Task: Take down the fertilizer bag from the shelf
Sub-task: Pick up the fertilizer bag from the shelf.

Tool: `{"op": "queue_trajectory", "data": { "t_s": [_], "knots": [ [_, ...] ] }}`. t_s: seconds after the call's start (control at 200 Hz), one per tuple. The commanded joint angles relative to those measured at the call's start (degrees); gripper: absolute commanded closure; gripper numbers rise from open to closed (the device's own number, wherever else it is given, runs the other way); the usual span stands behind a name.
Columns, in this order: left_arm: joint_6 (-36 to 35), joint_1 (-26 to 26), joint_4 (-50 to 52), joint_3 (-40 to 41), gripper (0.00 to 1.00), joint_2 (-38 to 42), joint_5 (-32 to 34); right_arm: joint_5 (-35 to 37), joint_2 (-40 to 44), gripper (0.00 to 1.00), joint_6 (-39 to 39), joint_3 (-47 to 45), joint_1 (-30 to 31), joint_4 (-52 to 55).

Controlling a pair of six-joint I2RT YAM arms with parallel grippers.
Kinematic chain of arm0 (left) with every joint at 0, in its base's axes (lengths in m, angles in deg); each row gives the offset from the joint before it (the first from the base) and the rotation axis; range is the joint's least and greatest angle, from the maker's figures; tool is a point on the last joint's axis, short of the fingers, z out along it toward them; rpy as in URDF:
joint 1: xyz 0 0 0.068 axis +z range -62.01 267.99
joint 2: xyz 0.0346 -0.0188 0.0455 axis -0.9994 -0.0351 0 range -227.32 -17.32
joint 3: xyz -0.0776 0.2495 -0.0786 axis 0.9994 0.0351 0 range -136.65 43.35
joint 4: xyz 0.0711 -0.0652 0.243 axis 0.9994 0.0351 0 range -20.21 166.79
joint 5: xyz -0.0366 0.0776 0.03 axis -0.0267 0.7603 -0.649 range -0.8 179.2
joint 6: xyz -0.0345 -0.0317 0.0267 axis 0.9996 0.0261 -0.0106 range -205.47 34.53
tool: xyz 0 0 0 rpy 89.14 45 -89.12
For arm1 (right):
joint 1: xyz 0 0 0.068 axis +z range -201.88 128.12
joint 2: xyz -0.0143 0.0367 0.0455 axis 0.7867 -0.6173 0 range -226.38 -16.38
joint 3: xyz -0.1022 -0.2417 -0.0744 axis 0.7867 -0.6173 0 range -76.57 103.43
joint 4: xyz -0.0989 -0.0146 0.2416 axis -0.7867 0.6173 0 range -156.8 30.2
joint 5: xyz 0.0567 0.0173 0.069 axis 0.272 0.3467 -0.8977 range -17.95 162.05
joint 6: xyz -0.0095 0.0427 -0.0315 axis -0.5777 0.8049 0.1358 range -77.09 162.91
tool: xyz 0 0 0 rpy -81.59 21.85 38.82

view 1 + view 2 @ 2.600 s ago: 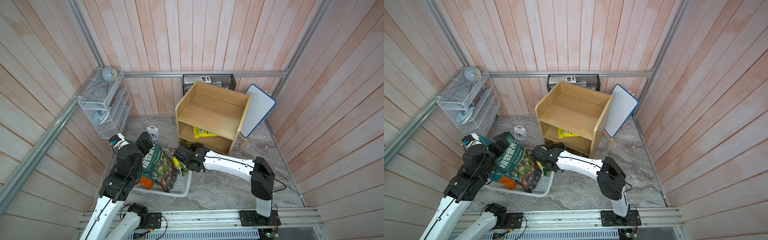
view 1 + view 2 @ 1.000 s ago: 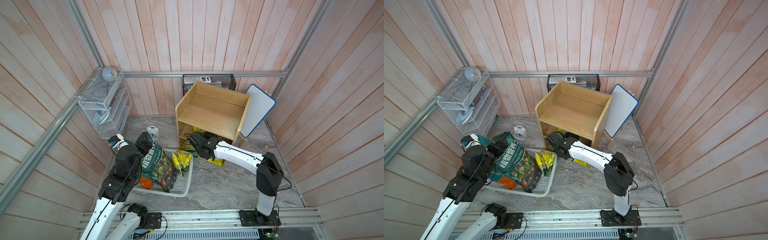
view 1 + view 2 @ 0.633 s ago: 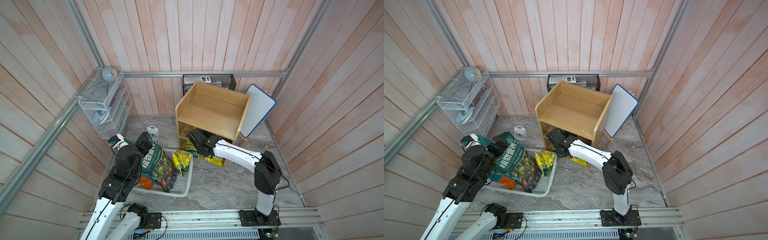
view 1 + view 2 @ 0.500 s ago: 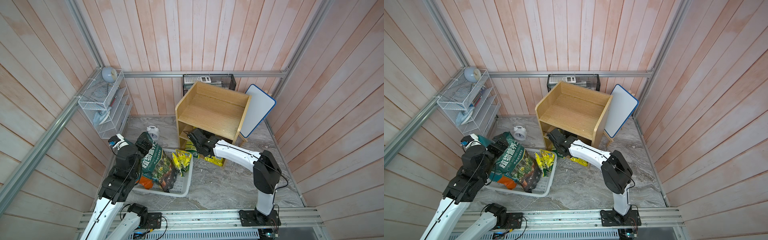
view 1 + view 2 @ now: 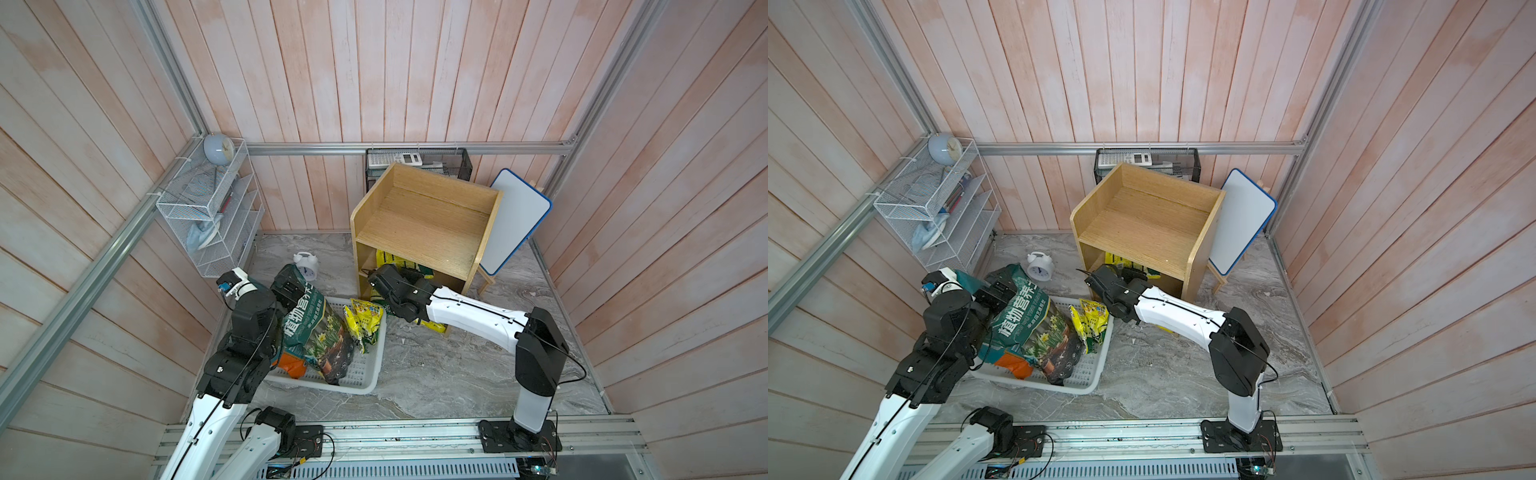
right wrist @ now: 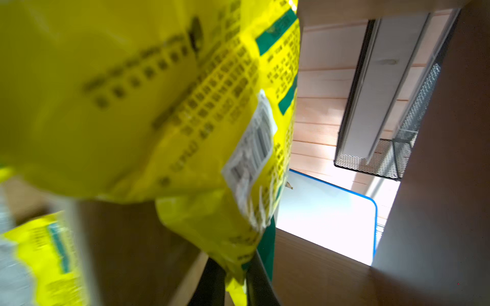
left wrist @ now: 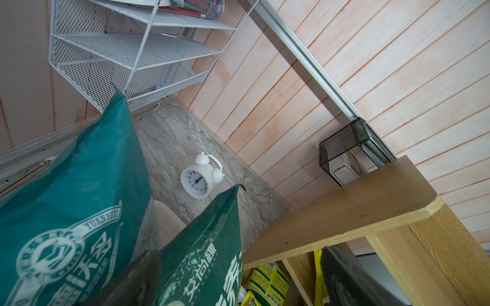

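Shelf (image 5: 419, 232) of light oak stands near the tabletop's back edge, in front of a black mesh wall basket (image 5: 457, 162). The right gripper (image 6: 236, 267) reaches into its middle tier, its black fingers clenched on an edge of the yellow fertilizer bag (image 6: 159, 106). In both top views the bag lies inside that tier. The left gripper (image 5: 291, 284) stands spread wide at the top of a green potting-soil bag (image 5: 316, 332) in the white basket (image 5: 361, 382) by the tabletop's left edge. Whether it bears on that bag cannot be told. A smaller yellow packet (image 5: 363, 322) leans beside it.
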Motion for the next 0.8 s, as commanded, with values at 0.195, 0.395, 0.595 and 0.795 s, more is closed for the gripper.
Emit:
{"op": "queue_trajectory", "data": {
  "t_s": [0.195,0.395,0.595,0.795],
  "knots": [
    [-1.9,0.3,-1.4,0.2,0.00,-0.4,0.7,-16.7,10.5,1.00,32.3,4.8,1.2,20.8],
    [-2.4,0.3,-1.9,0.3,0.00,0.2,-0.1,-31.5,22.9,1.00,43.0,-2.6,2.4,10.7],
    [-4.0,0.3,0.6,-1.1,0.00,0.6,0.2,-51.1,29.2,1.00,56.1,-11.1,2.5,-9.8],
    [-3.3,0.3,1.6,-1.0,0.00,1.4,0.6,-58.6,22.0,1.00,60.6,-10.9,2.8,-10.8]
  ]
}}
